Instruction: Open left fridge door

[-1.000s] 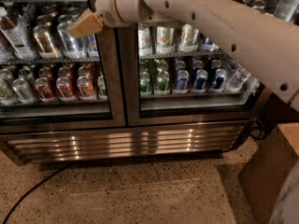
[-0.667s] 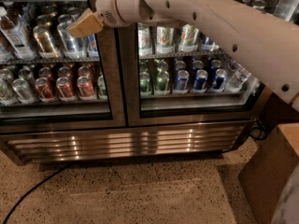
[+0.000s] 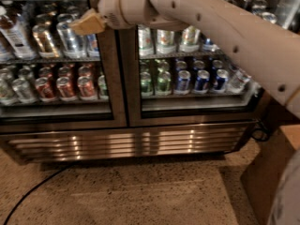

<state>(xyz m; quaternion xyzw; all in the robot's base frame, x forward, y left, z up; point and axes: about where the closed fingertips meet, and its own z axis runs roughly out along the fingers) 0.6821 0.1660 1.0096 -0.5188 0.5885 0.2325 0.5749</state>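
Pulling could slip the gripper (image 3: 88,22), grasp untellable, off the left door's (image 3: 56,78) inner edge, leaving the fridge (image 3: 126,144) shut.

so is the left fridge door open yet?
Shut: left fridge door sits flush with its twin; gripper at its upper right edge.

One stainless-steel fridge (image 3: 126,123), two glass-paned doors (left fridge door (image 3: 56,71), right twin (image 3: 197,69)), one louvred steel grille (image 3: 126,145), one black cable (image 3: 33,191), one tan gripper (image 3: 87,23) at ten o'clock
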